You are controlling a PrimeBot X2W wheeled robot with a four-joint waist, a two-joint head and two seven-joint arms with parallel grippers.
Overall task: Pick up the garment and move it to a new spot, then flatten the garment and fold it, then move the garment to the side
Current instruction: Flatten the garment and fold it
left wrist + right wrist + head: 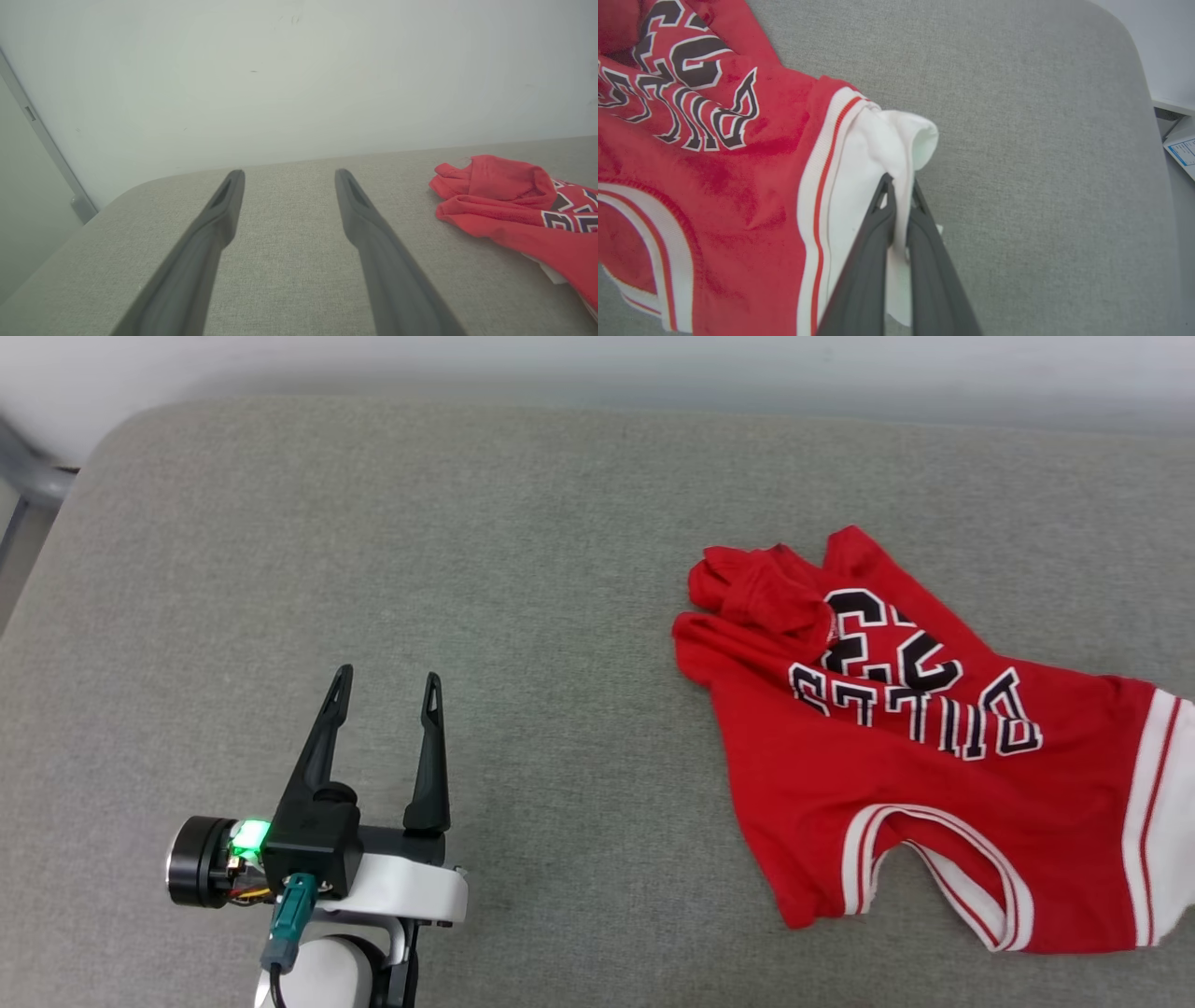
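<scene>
The garment, a red jersey T-shirt with black white-outlined lettering and a white sleeve, lies crumpled on the right half of the grey surface. Its far end shows in the left wrist view. In the right wrist view my right gripper is shut on the white sleeve of the garment, a fold of cloth pinched between its two dark fingers. My left gripper stands open at the lower left, fingers pointing up, well to the left of the garment with nothing between them.
A pale wall runs behind the grey surface's far edge. The surface has rounded corners, with a grey frame beyond its far left corner. A white sheet with blue print lies off the surface's right edge.
</scene>
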